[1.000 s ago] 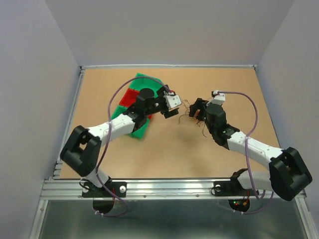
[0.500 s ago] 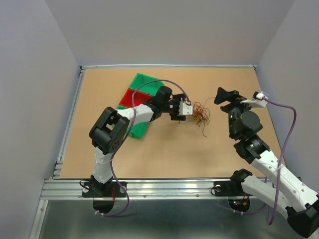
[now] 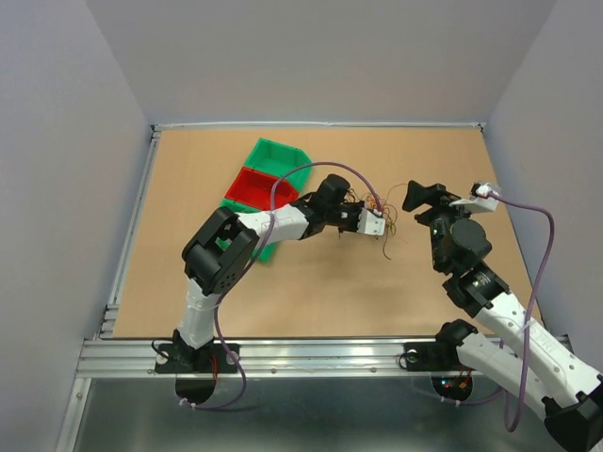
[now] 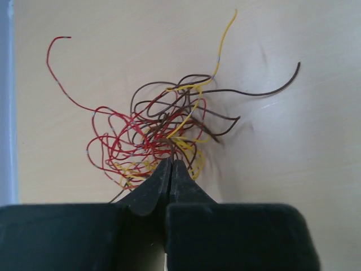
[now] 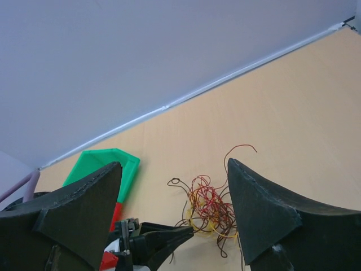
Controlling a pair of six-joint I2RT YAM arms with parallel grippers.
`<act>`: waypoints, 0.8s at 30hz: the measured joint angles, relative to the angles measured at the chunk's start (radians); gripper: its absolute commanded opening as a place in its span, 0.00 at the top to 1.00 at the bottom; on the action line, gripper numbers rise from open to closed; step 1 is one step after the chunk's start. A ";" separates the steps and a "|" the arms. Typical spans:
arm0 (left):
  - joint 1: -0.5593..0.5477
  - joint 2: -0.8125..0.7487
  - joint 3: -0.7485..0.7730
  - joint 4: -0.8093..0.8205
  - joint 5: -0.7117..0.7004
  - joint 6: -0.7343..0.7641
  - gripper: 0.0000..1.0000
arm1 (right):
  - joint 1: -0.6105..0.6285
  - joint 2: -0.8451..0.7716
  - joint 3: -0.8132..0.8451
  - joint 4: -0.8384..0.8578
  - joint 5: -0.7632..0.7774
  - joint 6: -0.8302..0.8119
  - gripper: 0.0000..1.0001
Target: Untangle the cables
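Clamps the left gripper (image 4: 170, 161) on the cables (image 4: 163, 127) right of the red bin (image 3: 259, 185), holds the right gripper (image 5: 175, 162) spread and empty farther right.

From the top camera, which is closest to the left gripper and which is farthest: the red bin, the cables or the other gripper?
1. Cables: mid-table, right at the left gripper, whose jaws are shut on the clump.
2. Right gripper: just to the right of the clump, open.
3. Red bin: farthest, off to the left.
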 measured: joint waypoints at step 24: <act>0.000 -0.663 -0.435 0.088 0.014 -0.451 1.00 | -0.005 0.624 -0.036 0.209 -0.299 0.056 0.18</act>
